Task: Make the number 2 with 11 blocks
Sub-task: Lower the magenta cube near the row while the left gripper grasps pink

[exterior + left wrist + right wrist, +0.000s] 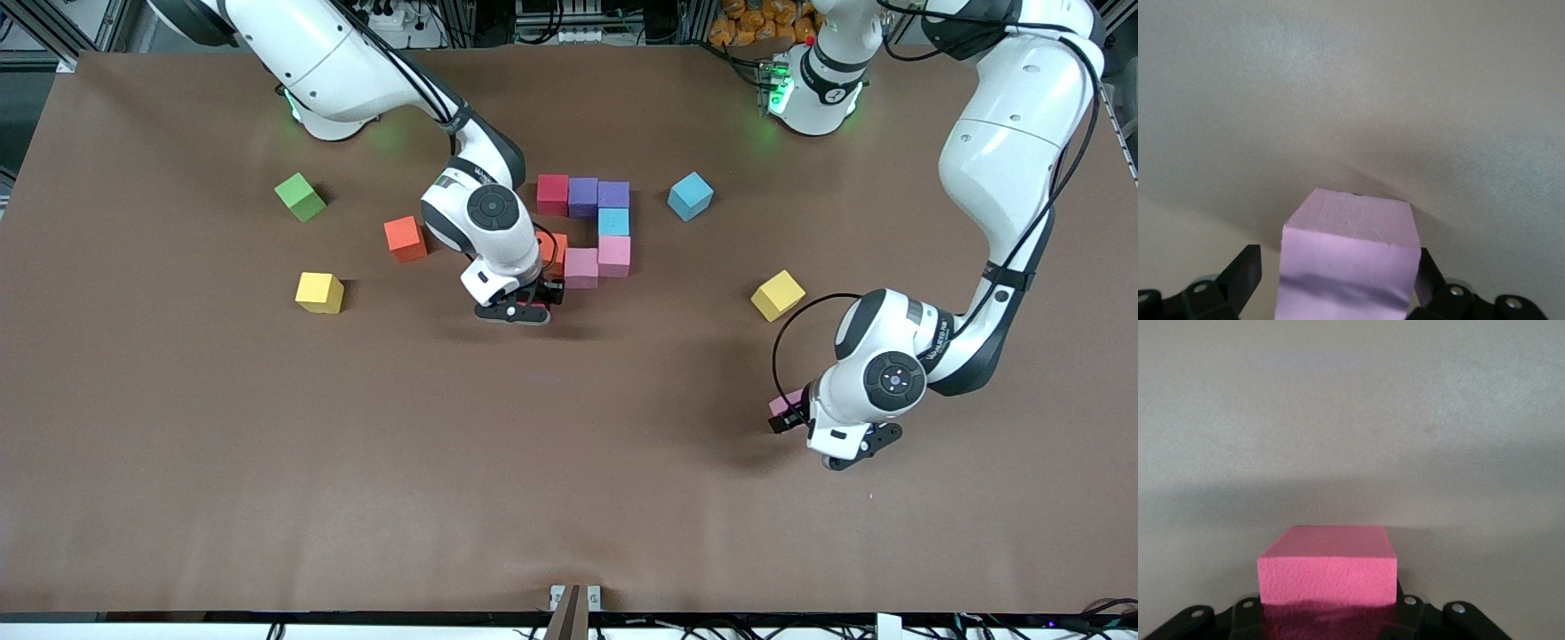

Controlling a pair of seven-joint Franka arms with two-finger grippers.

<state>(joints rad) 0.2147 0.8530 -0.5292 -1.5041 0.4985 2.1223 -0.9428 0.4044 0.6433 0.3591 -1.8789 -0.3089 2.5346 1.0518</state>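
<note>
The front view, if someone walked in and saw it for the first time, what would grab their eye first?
Probably the partly built figure of coloured blocks mid-table, with the right gripper shut on a red block at the figure's open end nearer the camera. Next, the left gripper near the left arm's end, open around a pink block. Loose cubes lie scattered around, including a green cube toward the right arm's end.
</note>
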